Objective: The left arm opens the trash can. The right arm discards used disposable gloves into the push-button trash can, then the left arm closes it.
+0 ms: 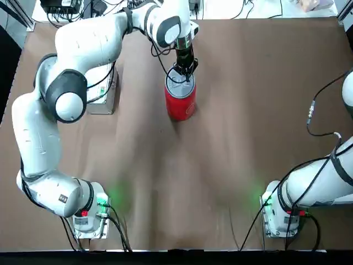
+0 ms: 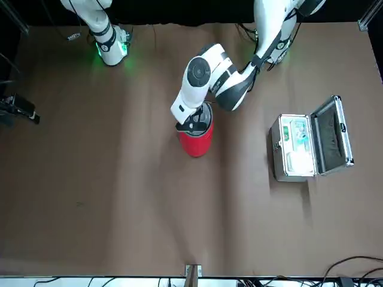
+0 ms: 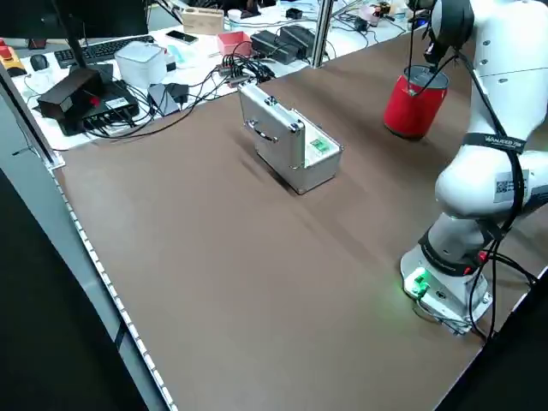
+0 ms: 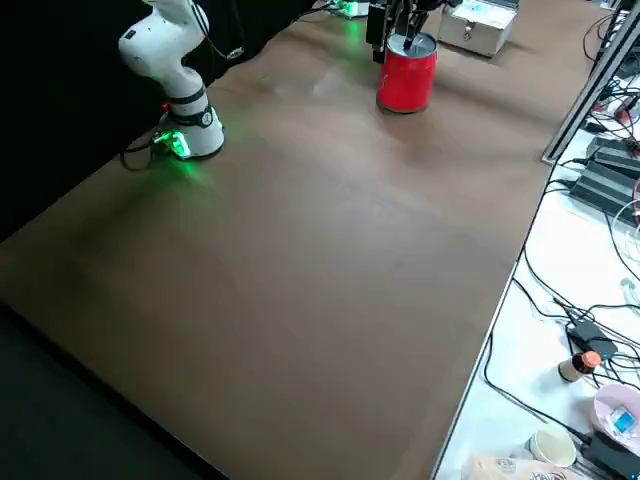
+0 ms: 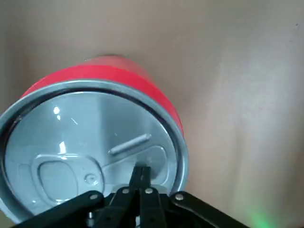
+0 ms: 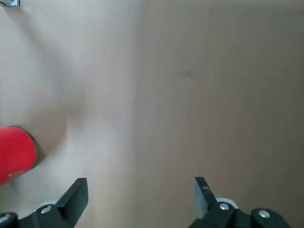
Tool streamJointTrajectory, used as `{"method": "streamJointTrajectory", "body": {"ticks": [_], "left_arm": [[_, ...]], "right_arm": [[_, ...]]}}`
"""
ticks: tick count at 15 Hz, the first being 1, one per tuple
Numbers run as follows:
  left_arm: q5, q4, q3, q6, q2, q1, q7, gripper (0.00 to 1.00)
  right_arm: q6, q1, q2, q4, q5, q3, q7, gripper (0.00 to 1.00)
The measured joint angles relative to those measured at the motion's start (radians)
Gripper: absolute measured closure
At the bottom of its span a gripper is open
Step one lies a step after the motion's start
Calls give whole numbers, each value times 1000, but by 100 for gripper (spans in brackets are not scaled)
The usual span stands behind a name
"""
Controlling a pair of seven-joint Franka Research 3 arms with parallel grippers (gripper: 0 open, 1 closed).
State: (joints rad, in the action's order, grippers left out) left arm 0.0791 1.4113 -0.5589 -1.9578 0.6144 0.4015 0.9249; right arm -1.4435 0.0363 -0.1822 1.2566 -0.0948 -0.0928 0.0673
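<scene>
Red and cylindrical, the trash can (image 1: 181,105) stands upright on the brown table (image 1: 242,72), toward the side across from the robot's bases. Its round silver-grey lid (image 5: 90,142) lies flat within the rim, closed, with a moulded outline like a drink can's pull tab.

The left arm (image 1: 47,132) reaches out from its base and bends over to the can, its black left gripper (image 5: 140,173) pointing down above the lid. The two fingers are clenched together with nothing between them, their tips over the lid near its edge; whether they actually touch it is hard to tell, as the wrist view looks nearly straight down on them.

The right arm (image 1: 325,182) is at the robot's right side of the table, its base well apart from the can, with a thin black cable and silver plug (image 1: 310,110) hanging beside it. Its right gripper (image 6: 142,202) is held out over the right part of the table, fingers spread wide apart and nothing between them.

On the can's other side, nearer the left arm, a silver case (image 2: 293,146) sits on the table with its hinged lid (image 2: 332,136) raised. White shows inside the case's body, dark lining inside its lid. Green light glows at both arm bases.
</scene>
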Motion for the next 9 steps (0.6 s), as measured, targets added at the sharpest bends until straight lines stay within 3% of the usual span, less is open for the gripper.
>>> {"method": "streamJointTrajectory", "body": {"ticks": [9], "left_arm": [[1, -3, 0, 16, -35, -4, 0, 99]], "right_arm": [[10, 19, 5, 1, 53, 2, 2, 1]]}}
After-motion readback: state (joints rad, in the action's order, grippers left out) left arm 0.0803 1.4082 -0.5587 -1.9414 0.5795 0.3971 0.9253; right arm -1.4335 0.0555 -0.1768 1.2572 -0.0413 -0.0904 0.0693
